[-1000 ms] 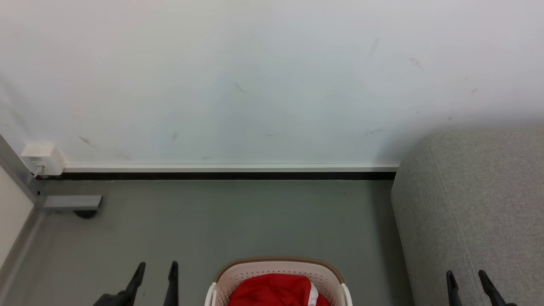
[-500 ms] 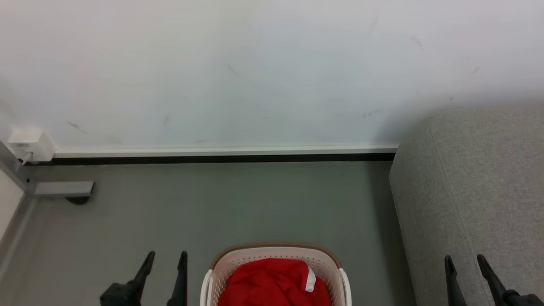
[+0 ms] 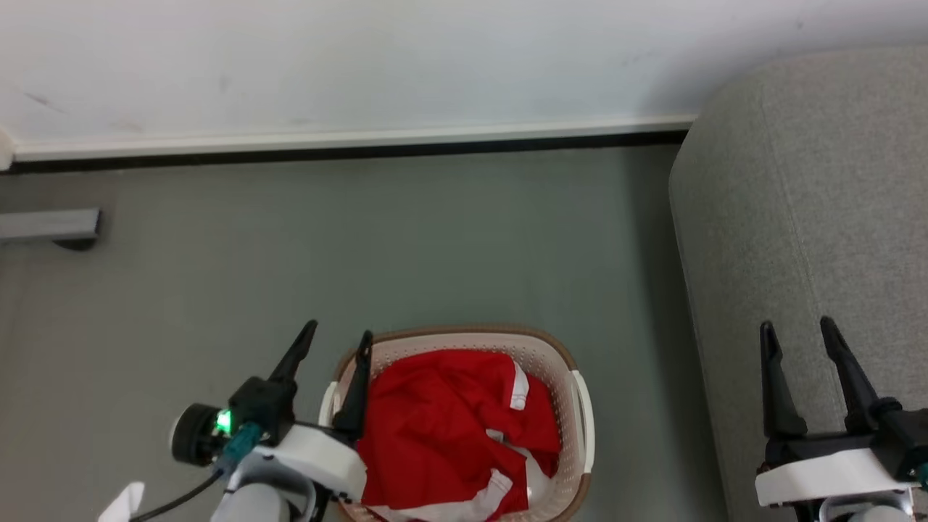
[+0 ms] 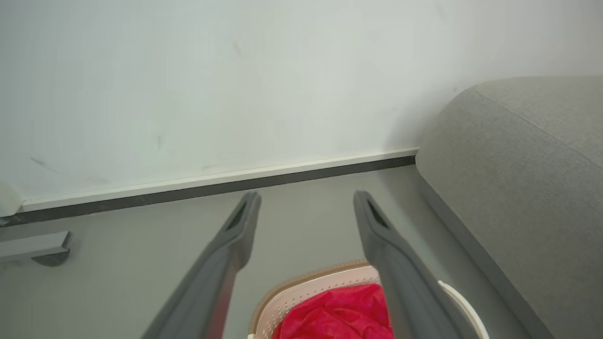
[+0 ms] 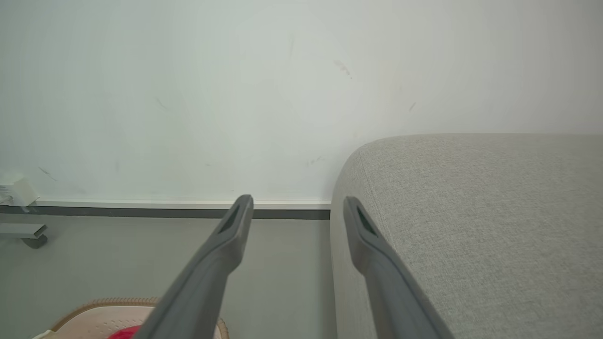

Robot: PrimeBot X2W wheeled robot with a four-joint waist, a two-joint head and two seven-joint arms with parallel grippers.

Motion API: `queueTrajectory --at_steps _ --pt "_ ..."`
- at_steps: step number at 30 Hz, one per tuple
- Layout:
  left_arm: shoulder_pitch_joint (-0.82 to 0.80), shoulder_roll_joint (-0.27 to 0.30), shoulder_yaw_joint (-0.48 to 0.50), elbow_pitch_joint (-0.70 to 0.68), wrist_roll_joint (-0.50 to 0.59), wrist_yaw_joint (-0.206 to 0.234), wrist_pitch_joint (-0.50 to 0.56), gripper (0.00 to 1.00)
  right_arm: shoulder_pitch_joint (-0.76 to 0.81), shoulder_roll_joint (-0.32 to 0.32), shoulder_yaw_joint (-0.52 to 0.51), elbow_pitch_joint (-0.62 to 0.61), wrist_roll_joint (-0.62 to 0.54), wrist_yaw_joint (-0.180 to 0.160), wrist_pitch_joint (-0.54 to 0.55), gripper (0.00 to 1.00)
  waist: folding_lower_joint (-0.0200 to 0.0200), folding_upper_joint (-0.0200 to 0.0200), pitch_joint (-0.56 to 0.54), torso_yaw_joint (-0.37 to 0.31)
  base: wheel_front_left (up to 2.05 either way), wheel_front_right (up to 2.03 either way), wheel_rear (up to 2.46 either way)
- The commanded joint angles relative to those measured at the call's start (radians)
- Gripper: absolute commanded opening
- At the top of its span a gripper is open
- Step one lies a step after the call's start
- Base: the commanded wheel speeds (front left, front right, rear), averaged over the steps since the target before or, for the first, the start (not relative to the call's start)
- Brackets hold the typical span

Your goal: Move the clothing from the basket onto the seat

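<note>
Clothing (image 3: 442, 428): bright red, with white trim bands and a white patch.
Basket (image 3: 540, 355): cream-white, rows of small round holes, brown top rim, white side handles.
Seat (image 3: 797, 217): light grey fabric, finely flecked weave, one stitched seam line.
Floor (image 3: 362, 239): plain dull grey-green.
Wall (image 3: 362, 58): off-white, a few faint dark scuffs.
Skirting (image 3: 348, 136): white band over a black strip.
Left gripper (image 3: 341, 330) and right gripper (image 3: 795, 324): black fingers, white housings. The left one carries a small green light.
</note>
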State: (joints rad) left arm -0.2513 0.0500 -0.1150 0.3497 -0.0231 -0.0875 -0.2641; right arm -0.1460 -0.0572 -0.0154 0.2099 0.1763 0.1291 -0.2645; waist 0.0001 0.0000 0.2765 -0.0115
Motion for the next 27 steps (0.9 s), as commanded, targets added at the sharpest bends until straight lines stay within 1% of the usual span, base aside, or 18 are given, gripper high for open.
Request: queueTrajectory --at_steps 1,3,6,12,19,22,25,27 --pt "-0.04 0.01 -0.018 0.022 0.019 -0.005 -0.001 1.0 -0.033 0.003 -0.001 -0.013 0.003 0.003 0.0 1.0 -0.0001 0.0 0.086 -0.019 0.0 0.0 0.0" --pt "-0.079 0.011 -0.041 0.056 0.036 -0.008 0.001 1.0 -0.057 0.004 -0.002 -0.025 0.004 0.003 0.0 1.0 -0.0001 0.0 0.125 -0.024 0.0 0.0 0.0" --pt "-0.15 0.011 -0.082 0.114 0.063 -0.015 0.032 1.0 -0.093 0.005 0.0 -0.041 0.004 0.003 0.0 1.0 -0.0001 0.0 0.175 -0.032 0.0 0.0 0.0" --pt "-0.277 0.011 -0.169 0.218 0.122 -0.024 0.136 1.0 -0.156 0.006 0.019 -0.069 0.013 0.003 0.0 1.0 -0.0001 0.0 0.268 -0.061 0.0 0.0 0.0" --pt "-0.392 0.009 -0.24 0.346 0.152 -0.031 0.251 1.0 -0.214 0.007 0.054 -0.108 0.041 0.003 0.0 1.0 -0.0001 0.0 0.377 -0.113 0.0 0.0 0.0" --pt "-0.431 0.007 -0.257 0.396 0.154 -0.025 0.289 1.0 -0.229 0.007 0.055 -0.125 0.053 0.003 0.0 1.0 -0.0001 0.0 0.422 -0.132 0.0 0.0 0.0" --pt "-0.477 0.013 -0.275 0.445 0.183 -0.006 0.314 1.0 -0.249 0.007 0.062 -0.141 0.075 0.003 0.0 1.0 -0.0001 0.0 0.471 -0.155 0.0 0.0 0.0" --pt "-0.5 0.018 -0.281 0.478 0.189 -0.001 0.328 1.0 -0.26 0.007 0.067 -0.153 0.09 0.003 0.0 1.0 -0.0001 0.0 0.503 -0.168 0.0 0.0 0.0"
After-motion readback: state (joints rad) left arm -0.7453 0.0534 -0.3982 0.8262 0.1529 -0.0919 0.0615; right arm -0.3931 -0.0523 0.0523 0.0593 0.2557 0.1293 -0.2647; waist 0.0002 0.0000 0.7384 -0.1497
